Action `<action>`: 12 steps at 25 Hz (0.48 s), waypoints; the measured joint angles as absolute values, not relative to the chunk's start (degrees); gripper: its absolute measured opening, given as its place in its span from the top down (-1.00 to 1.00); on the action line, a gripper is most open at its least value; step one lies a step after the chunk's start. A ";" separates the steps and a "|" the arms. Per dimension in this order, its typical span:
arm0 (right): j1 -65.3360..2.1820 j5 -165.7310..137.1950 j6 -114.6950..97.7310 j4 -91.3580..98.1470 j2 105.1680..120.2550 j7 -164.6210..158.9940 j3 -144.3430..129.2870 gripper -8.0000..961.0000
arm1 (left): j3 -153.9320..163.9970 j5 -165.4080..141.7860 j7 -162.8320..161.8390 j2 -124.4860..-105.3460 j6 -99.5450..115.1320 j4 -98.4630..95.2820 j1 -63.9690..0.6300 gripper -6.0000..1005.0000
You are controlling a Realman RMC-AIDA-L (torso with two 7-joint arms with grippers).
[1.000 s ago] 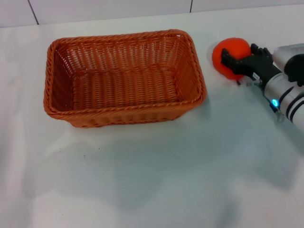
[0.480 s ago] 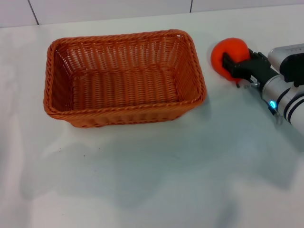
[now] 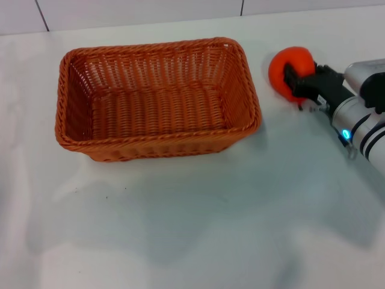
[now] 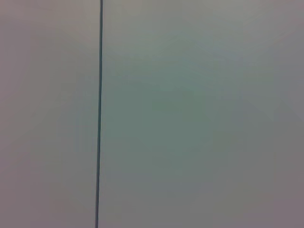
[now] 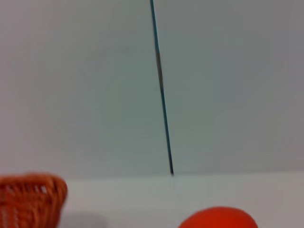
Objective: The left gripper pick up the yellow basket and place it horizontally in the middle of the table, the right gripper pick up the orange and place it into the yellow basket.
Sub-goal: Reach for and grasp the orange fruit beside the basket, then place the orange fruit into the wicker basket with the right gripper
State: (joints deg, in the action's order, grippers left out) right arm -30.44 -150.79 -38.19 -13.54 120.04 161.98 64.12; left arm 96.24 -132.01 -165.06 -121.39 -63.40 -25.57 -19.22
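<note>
Orange-brown woven basket [image 3: 157, 99] resting flat on the white table [image 3: 198, 229], long side running left to right, open side up, nothing inside. Braided rim and rounded corners in plain sight from the head view.

To the right of the basket, apart from its short right wall: orange [image 3: 289, 71], down on the table, roughly level with the basket's far half. Right pincer [image 3: 299, 82] reaching in from the side away from the basket, black jaws closed around the orange, 1 dark finger [image 3: 293, 74] crossing the fruit's near-right face. Behind the pincer, a silver-grey arm [image 3: 361, 123] with dark bands and 1 small blue-green light [image 3: 346, 133], stretching away from the basket toward the frame edge.

From the right wrist view: top of the orange [image 5: 219, 218] at the lower edge, 1 corner of the basket [image 5: 31, 199] off to the side, table surface between them, pale wall with 1 dark vertical seam [image 5: 161, 90] beyond.

Left pincer nowhere to be seen; left wrist view filled by a pale wall with 1 dark seam [image 4: 99, 114] only.
</note>
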 joint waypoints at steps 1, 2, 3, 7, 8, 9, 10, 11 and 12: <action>-30.00 -150.83 -39.64 -14.02 119.97 161.98 64.11 -0.21 | 96.24 -132.01 -165.06 -121.39 -63.36 -25.57 -19.22 -0.76; -29.50 -150.86 -41.18 -14.52 119.93 161.98 64.10 -0.19 | 96.24 -132.01 -165.06 -121.39 -63.36 -25.57 -19.20 -0.76; -28.96 -150.85 -42.87 -15.24 119.87 161.97 64.14 -0.18 | 96.24 -132.01 -165.06 -121.38 -63.36 -25.57 -19.17 -0.76; -27.26 -150.79 -48.95 -17.87 119.68 161.98 64.96 -0.11 | 96.24 -132.01 -165.06 -121.38 -63.35 -25.33 -19.15 -0.76; -27.12 -150.78 -50.32 -18.34 119.65 161.98 65.05 -0.06 | 96.24 -132.01 -165.06 -121.40 -63.35 -25.18 -19.19 -0.76; -27.01 -150.81 -51.68 -18.93 119.62 161.98 65.09 -0.01 | 96.24 -132.01 -165.06 -121.42 -63.35 -25.06 -19.23 -0.76; -26.96 -150.88 -52.75 -19.62 119.63 161.98 64.97 0.00 | 96.24 -132.01 -165.06 -121.44 -63.35 -25.01 -19.24 -0.76; -26.88 -150.98 -53.60 -20.51 119.62 161.98 64.66 0.01 | 96.24 -132.01 -165.06 -121.47 -63.22 -24.99 -19.25 -0.76; -26.84 -151.09 -54.17 -21.31 119.64 161.98 64.30 0.02 | 96.24 -132.01 -165.06 -121.49 -63.06 -24.98 -19.25 -0.76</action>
State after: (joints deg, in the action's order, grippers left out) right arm -26.84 -151.09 -54.17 -21.31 119.64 161.98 64.30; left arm 96.24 -132.01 -165.06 -121.49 -63.06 -24.98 -19.25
